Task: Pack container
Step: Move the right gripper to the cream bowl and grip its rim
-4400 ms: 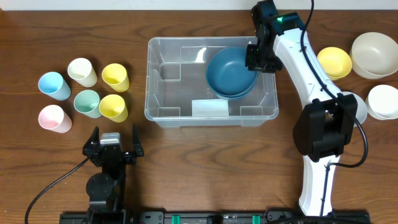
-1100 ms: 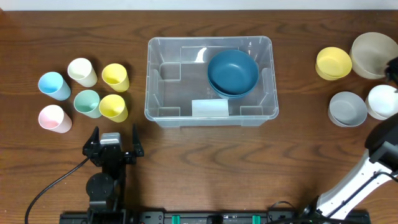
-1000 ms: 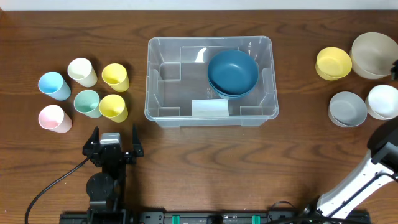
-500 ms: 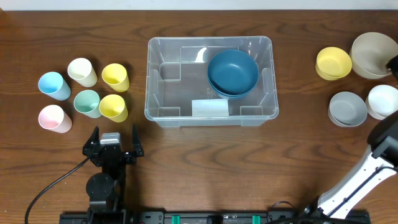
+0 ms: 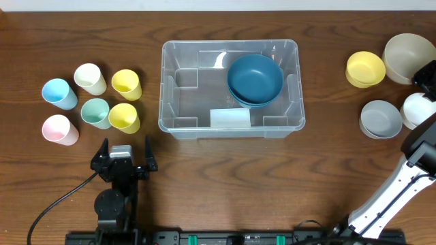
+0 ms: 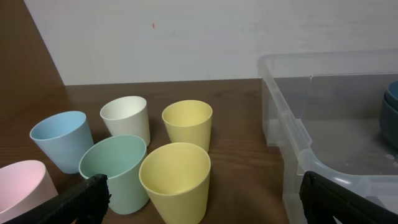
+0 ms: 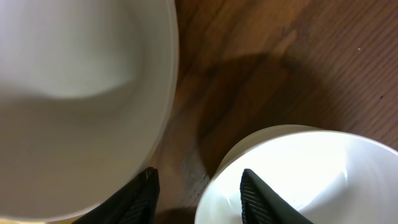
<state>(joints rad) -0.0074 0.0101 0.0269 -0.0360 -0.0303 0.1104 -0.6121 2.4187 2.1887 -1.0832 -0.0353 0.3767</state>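
At the overhead frame's right edge, the right gripper (image 5: 424,72) hung with jaws apart, well right of the centred container (image 5: 193,96).

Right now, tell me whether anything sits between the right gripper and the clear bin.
The right gripper hovers between the beige bowl and the white bowl. The yellow bowl and grey bowl lie between it and the container; nothing else visible does.
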